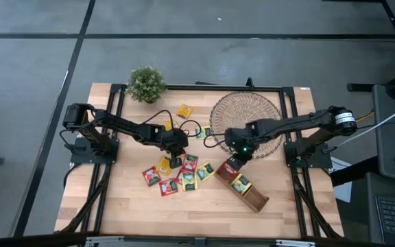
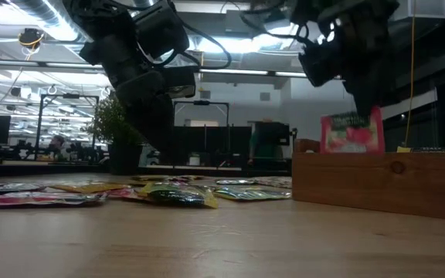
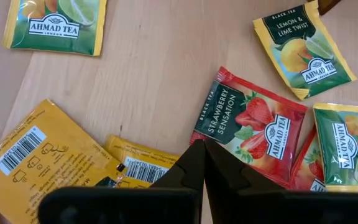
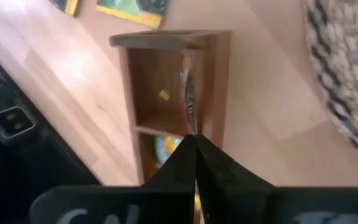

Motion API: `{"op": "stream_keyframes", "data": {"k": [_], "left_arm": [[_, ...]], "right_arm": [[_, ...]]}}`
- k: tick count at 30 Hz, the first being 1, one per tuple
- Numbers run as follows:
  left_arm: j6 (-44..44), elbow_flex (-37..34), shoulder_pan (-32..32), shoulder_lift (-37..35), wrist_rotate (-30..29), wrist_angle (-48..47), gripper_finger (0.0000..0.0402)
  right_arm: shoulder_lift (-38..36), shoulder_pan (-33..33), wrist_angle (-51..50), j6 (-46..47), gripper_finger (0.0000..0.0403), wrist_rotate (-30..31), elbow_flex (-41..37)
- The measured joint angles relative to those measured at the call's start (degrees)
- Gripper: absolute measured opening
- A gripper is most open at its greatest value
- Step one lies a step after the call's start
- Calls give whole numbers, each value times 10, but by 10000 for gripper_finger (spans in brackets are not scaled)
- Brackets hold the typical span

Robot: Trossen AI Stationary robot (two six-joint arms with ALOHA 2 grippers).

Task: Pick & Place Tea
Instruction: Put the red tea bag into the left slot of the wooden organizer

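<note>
Several tea sachets in yellow, red and green wrappers (image 1: pixel 177 178) lie flat on the wooden table. My left gripper (image 3: pixel 201 149) is shut just over them, its tips at a corner of a red strawberry sachet (image 3: pixel 253 134). At the table's right, my right gripper (image 1: pixel 233 162) is shut on a red tea sachet (image 2: pixel 352 133) over the end compartment of the brown wooden tray (image 1: pixel 252 195). Another sachet (image 4: pixel 165 148) lies in the compartment beside it. My left gripper's shut tips stand at the red strawberry sachet's corner (image 3: pixel 205 138), coming slanting down; I cannot tell whether they touch it. My right gripper pinches the red sachet's upper edge (image 4: pixel 189 127) between its two fingers, slanting down from above. The sachet hangs upright below them, its lower part inside the tray's end compartment (image 4: pixel 166 81).
A round woven mat (image 1: pixel 245 113) lies at the far right, close behind the right arm. A small potted plant (image 1: pixel 146 84) stands at the far left. One yellow sachet (image 1: pixel 184 110) lies apart near the far edge. Bare wood shows along the near edge.
</note>
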Motion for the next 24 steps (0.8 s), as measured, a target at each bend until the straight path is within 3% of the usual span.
{"op": "stream_keyframes", "data": {"k": [8,24], "left_arm": [[3,0,0,0,0,0,4],[-1,0,0,0,-14,0,4]], "right_arm": [[0,0,84,27,5,7,-46],[0,0,68,59,15,-35,-44]]}}
